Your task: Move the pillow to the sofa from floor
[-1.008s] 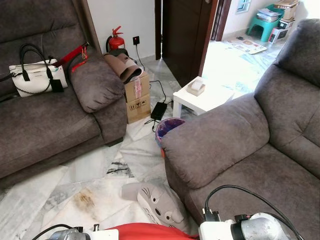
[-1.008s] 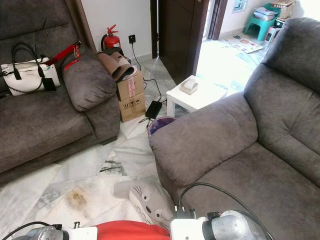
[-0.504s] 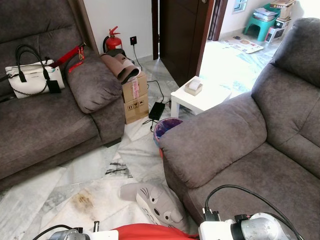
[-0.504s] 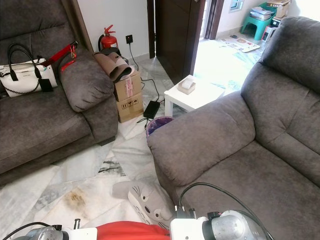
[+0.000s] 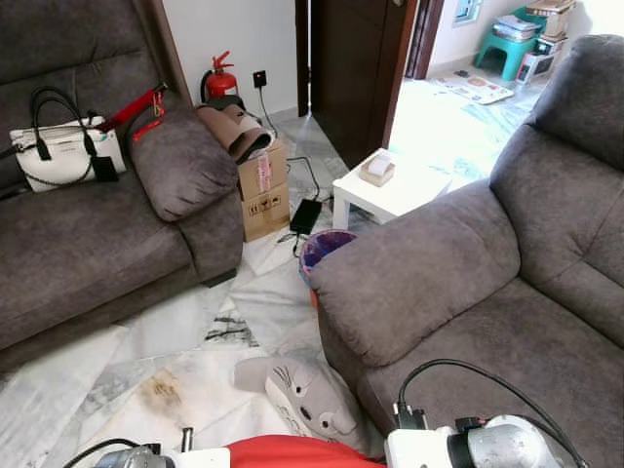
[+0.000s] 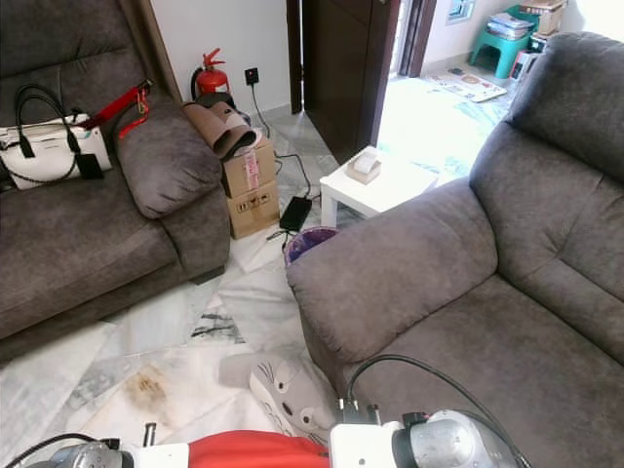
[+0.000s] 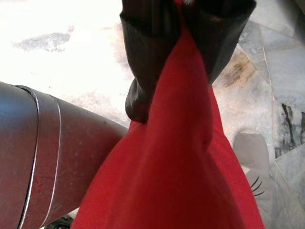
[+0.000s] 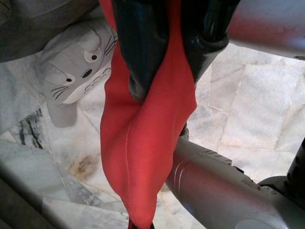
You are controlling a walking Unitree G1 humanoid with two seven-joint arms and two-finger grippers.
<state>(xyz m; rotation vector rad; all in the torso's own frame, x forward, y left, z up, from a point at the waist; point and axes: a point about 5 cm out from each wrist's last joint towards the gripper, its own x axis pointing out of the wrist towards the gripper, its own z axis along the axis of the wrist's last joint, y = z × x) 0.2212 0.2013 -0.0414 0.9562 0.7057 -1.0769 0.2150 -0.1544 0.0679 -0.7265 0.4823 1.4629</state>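
Both grippers, left [image 7: 178, 71] and right [image 8: 164, 62], are clamped on the red pillow [image 5: 292, 453], held up off the floor [image 5: 195, 322] between them (pickup done). Placing it on the sofa [image 5: 507, 322] just ahead remains; a grey cat cushion [image 5: 307, 395] lies below.

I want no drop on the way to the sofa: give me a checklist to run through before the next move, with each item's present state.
1. Left pincer shut on the red pillow: ok, fabric pinched between its fingers.
2. Right pincer shut on the red pillow: ok.
3. Pillow off the floor: ok, it hangs above the marble tiles.
4. Sofa seat on the robot's right free to receive it: ok.
5. Grey cat plush on the floor beside that sofa, near the robot's path: not ok.
6. Grip deep enough to hold through a swing: cannot tell.
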